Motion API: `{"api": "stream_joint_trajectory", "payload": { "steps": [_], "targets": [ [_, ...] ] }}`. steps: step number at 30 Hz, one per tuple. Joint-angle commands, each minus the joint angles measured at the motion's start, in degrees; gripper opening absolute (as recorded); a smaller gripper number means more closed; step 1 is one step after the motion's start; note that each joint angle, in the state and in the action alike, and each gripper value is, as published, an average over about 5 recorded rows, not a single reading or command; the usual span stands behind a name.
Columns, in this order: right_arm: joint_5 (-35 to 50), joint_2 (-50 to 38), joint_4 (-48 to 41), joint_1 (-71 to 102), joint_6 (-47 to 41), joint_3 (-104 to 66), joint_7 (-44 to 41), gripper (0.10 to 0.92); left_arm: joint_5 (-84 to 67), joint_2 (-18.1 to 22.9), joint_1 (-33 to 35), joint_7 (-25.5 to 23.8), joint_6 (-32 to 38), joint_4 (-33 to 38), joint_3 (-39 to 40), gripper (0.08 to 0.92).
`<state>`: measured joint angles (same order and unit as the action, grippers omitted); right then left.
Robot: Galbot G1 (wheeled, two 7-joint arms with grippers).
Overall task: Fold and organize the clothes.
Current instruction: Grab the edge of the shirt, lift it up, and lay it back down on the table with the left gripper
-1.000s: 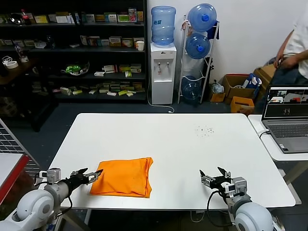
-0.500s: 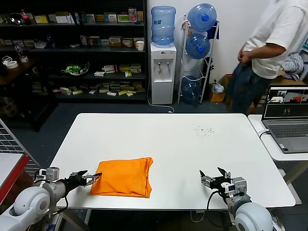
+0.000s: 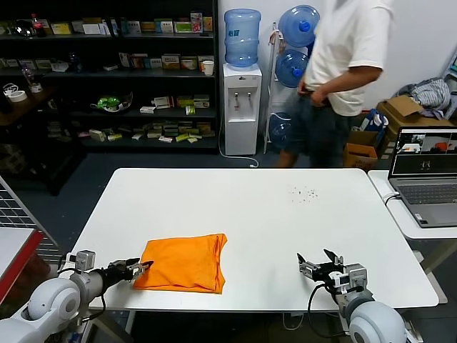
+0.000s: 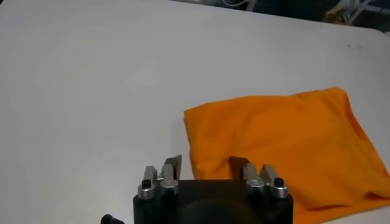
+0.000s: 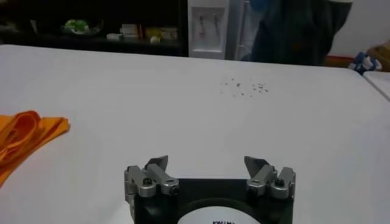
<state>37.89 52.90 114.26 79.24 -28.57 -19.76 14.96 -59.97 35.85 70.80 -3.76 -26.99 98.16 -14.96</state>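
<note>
Since the earlier frames the left gripper (image 3: 140,269) has lowered slightly toward the table at the near-left edge of the folded shirt, and the person in the white top and dark trousers (image 3: 341,78) has walked leftward behind the surface; the right gripper (image 3: 318,264) has not shifted; the bright orange short-sleeved cotton T-shirt (image 3: 183,261) lies folded into a compact rectangle at about 7 o'clock on the white rectangular surface (image 3: 271,214), near the front edge; the left gripper sits at the shirt's 9 o'clock side, released, fingers spread with nothing between them; the right gripper rests at 5 o'clock, well apart from the cloth, also released and empty. Judging the fold nearly finished, the risk is a careless move by the left gripper snagging the near corner, dragging layers loose or sliding the bundle off the front edge.
</note>
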Motion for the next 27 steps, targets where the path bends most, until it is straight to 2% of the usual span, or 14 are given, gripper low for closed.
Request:
{"api": "stream_joint_trajectory", "payload": {
  "steps": [1, 8, 14, 17, 21, 27],
  "targets": [
    [0.0, 0.03, -0.06, -0.11, 0.0, 0.12, 0.06, 0.823, -0.15, 0.11, -0.35, -0.1, -0.04, 0.72, 0.9, 0.49],
    [-0.02, 0.0, -0.08, -0.13, 0.06, 0.22, 0.1, 0.823, -0.34, 0.63, 0.66, 0.44, 0.8, 2.64, -0.35, 0.291],
    [0.0, 0.44, -0.3, 0.11, 3.03, 0.09, -0.58, 0.823, 0.58, 2.3, 1.8, 2.77, 2.32, 6.65, -3.3, 0.125],
    [-0.1, 0.67, -0.24, 0.2, 4.83, -0.05, -1.25, 0.823, 2.29, 3.83, 2.78, 4.86, 2.4, 10.29, -6.15, 0.092],
    [-0.52, 0.66, -0.23, 0.02, 5.94, -0.15, -1.81, 0.823, 6.75, 4.37, 5.38, 7.3, 1.84, 14.38, -10.48, 0.092],
    [-0.54, 0.53, -0.53, -0.67, 6.41, 0.1, -2.0, 0.823, 9.37, 0.63, 9.15, 8.23, 0.87, 12.32, -16.55, 0.092]
  ]
}}
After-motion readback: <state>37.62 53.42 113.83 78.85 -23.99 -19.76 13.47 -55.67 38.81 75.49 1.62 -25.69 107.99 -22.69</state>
